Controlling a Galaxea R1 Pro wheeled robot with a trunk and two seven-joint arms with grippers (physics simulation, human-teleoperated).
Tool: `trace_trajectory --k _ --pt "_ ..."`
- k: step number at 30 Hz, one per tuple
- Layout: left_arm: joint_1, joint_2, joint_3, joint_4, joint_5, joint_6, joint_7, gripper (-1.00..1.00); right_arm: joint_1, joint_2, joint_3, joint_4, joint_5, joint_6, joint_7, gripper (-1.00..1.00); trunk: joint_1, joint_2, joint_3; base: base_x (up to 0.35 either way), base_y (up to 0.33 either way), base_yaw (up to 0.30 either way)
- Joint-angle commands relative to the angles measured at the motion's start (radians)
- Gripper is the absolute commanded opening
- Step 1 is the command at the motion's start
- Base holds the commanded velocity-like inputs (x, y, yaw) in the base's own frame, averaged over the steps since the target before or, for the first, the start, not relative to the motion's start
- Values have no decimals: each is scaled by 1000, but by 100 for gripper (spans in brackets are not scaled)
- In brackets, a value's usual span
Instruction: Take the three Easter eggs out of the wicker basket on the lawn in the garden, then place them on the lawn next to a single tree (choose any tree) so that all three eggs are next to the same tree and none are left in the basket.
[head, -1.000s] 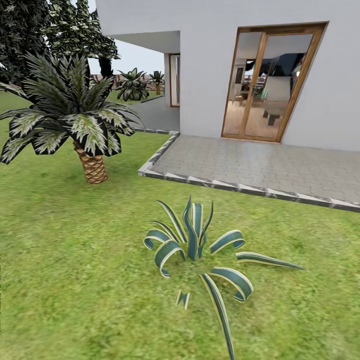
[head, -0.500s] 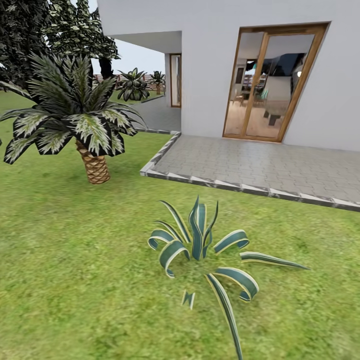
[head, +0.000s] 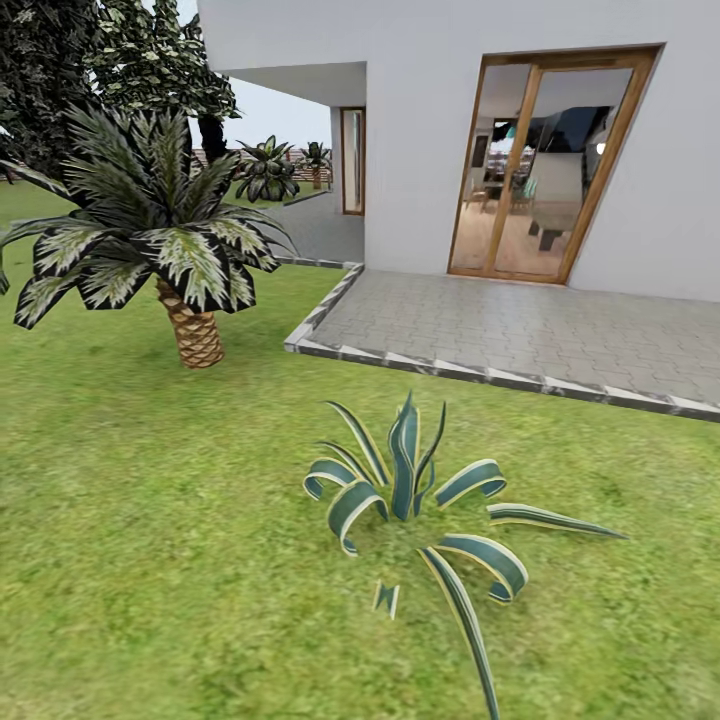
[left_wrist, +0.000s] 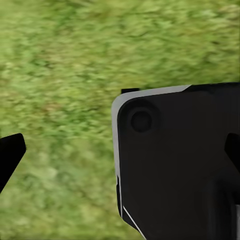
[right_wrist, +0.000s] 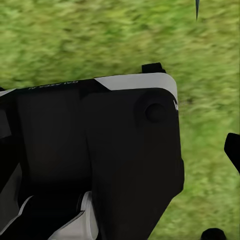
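In the head view the lawn (head: 150, 520) spreads wide and green in front of me. The Easter eggs and the wicker basket are out of view. My left gripper (left_wrist: 120, 155) hangs over the grass above my own dark base, and its black fingertips (left_wrist: 10, 155) sit far apart with nothing between them. My right gripper (right_wrist: 120, 150) is open as well. One fingertip (right_wrist: 233, 150) stands at the picture's edge, over grass and the same dark body.
A spiky striped agave (head: 410, 490) grows straight ahead on the grass. A short scaly-trunk palm (head: 190, 330) stands to the left, with dark cone trees (head: 60, 70) behind. A grey paved terrace (head: 520, 330) with a raised curb fronts the white house (head: 420, 120).
The whole head view has drifted: palm, agave and terrace sit slightly further right, so the camera has moved. Nothing in the garden itself changed.
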Motion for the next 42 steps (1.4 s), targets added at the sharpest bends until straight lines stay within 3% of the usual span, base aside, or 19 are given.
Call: trace_trajectory --k 1,42 --pt "-1 0 -4 1 0 -3 1 100 0 1 -5 -2 -1 6 1 100 1 -2 -2 0 93 0" --pt "-1 0 -3 0 1 -3 1 100 0 1 -5 -1 -1 5 1 100 1 -2 -2 -8 103 0"
